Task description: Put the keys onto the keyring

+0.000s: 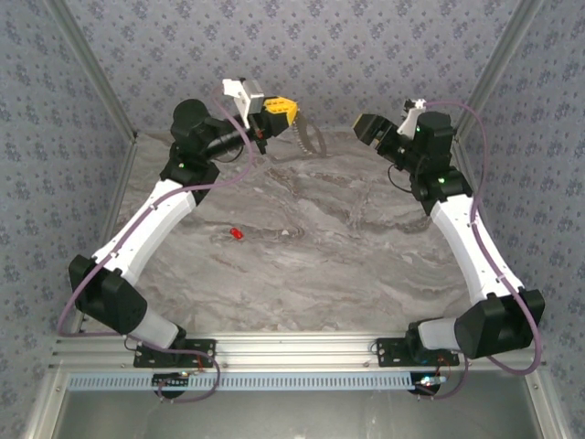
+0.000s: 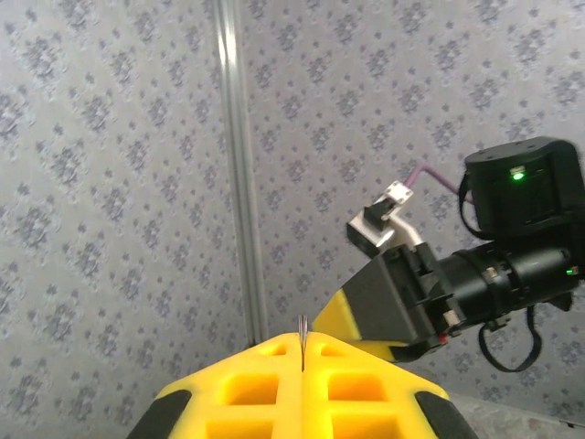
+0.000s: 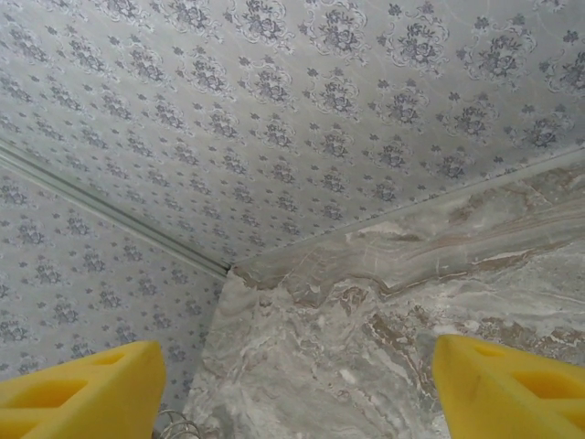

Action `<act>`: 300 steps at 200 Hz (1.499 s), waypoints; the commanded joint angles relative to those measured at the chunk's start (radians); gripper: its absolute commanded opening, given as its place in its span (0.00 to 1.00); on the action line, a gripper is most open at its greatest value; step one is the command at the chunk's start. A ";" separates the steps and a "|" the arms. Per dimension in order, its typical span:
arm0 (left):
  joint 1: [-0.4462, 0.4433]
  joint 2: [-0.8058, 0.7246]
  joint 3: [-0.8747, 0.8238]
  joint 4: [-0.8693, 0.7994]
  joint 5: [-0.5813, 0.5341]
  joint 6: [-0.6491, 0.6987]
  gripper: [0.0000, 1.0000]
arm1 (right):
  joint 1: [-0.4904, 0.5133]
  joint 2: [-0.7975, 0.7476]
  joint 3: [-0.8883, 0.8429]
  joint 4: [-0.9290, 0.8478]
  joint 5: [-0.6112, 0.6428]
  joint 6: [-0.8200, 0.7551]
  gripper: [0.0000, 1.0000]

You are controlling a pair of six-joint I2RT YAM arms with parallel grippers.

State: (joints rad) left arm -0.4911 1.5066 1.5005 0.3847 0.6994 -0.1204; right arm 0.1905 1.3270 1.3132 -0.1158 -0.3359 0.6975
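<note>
I see my left gripper (image 1: 289,113) clenched on the grey keyring (image 1: 312,139), held up over the far edge of the tabletop (image 1: 366,265). My right gripper (image 1: 365,126) faces it nearby, fingers spread wide, holding nothing. The red key (image 1: 235,235) lies on the tabletop left of centre, well apart from both.

Grey-and-white marbled desk (image 1: 366,265), veined with brown, closed in at the back and on both sides by patterned walls (image 1: 320,55). Lying flat on it, left of the middle and well apart from every edge, one tiny bright red key (image 1: 235,234). Bordered along the near edge by an aluminium rail (image 1: 302,347). Seen from the right wrist, a far corner of the marbled top meeting the walls.
</note>
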 commanded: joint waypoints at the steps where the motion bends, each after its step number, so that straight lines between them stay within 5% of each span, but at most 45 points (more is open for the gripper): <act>1: -0.003 -0.016 0.065 0.115 0.093 -0.005 0.00 | -0.001 -0.010 -0.031 0.092 -0.070 -0.001 0.78; 56: -0.009 0.000 0.121 0.146 0.181 -0.054 0.00 | -0.001 0.035 -0.002 0.205 -0.227 0.054 0.68; 195: -0.012 -0.006 0.105 0.087 0.144 -0.061 0.00 | 0.003 0.055 0.095 0.204 -0.311 0.033 0.63; 300: 0.013 0.037 0.186 -0.244 0.116 -0.096 0.00 | 0.081 0.119 0.274 0.233 -0.503 0.005 0.61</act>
State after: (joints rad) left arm -0.4923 1.5406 1.6382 0.2131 0.8150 -0.1932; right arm 0.2474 1.4303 1.5192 0.1112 -0.7547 0.7361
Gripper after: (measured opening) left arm 0.040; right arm 0.614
